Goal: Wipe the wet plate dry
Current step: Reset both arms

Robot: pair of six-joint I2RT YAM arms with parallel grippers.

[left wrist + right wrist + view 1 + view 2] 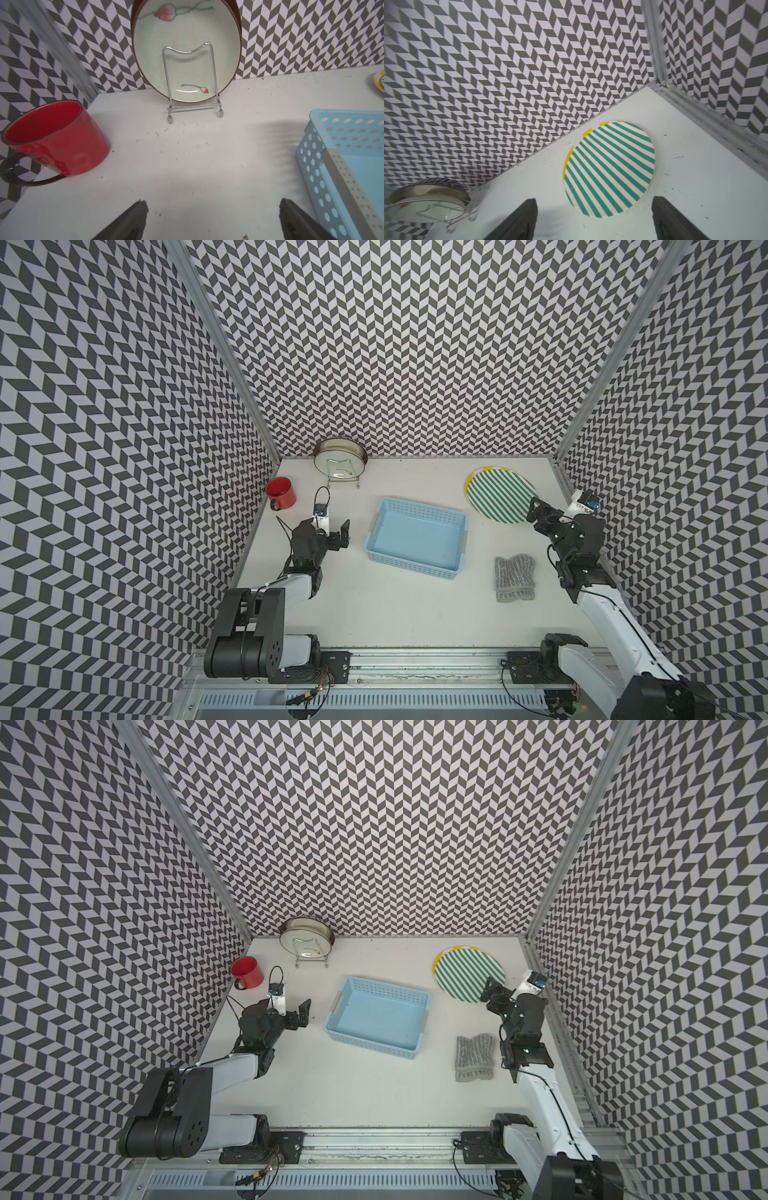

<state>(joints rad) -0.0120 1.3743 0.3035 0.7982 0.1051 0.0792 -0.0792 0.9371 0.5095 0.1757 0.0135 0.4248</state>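
Observation:
A green-and-white striped plate (500,495) (469,973) lies flat at the back right of the table, on top of a yellow one (568,158) whose edge peeks out. No wetness can be made out on it. A folded grey cloth (514,577) (475,1056) lies nearer the front, apart from the plate. My right gripper (544,512) (593,200) hovers at the striped plate's near edge, open and holding nothing. At the left, my left gripper (334,531) (213,204) is open and empty above bare table.
A cream plate (340,458) (187,52) stands upright in a wire stand at the back wall. A red mug (281,492) (56,141) sits at the back left. A light blue basket (419,508) takes up the middle. Walls close in on three sides.

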